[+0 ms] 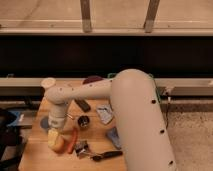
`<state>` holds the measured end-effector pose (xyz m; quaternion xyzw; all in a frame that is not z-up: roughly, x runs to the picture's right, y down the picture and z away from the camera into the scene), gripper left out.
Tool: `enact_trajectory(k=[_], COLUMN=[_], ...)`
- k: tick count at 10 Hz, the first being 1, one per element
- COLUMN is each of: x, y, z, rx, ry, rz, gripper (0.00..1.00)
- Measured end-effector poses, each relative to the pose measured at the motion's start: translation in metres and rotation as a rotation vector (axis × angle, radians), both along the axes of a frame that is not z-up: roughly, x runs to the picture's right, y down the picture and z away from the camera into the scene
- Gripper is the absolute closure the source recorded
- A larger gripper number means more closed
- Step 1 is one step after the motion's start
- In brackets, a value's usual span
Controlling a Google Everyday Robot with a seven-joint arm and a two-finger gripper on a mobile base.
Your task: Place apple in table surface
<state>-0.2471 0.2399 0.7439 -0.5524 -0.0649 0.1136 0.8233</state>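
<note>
Camera view: the desk (37,150), light-brown planks, is seen from above, with the white arm (135,115) reaching across it from the right foreground toward the left side. The arm's wrist section is pointed down at a slant over the left-front part of the desk. The claw (54,136) is located at the bottom of that wrist, low over the desk; whether its fingers are wide or narrow cannot be told, since they are hidden by the wrist and the fruit. The apple (58,143), yellow-orange with a reddish side, is seen directly under the claw, at or just above the desk surface; contact with the desk cannot be confirmed. A pale yellow lump (52,136) is seen against the apple's upper left. An orange-red curved rim (73,140) is seen just right of the apple.

Other items on the desk: a small dark metal cup (83,121) right of the wrist, a dark rectangular object (82,104) behind it, a light blue packet (104,114) near the centre, a black-handled tool (106,155) at the front, a small metallic item (81,148) beside it. A dark reddish round object (93,79) is seen at the far edge.
</note>
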Motion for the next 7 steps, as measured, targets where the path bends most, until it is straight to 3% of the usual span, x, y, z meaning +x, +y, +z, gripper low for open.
enact_trajectory(k=[3, 5, 7], x=[0.018, 0.037, 0.035], y=[-0.046, -0.079, -0.079], z=[-0.007, -0.005, -0.006], rx=[0.104, 0.174, 0.176], ry=[0.051, 0.092, 0.089], rz=[0.021, 0.071, 0.072], gripper=[0.30, 0.30, 0.30])
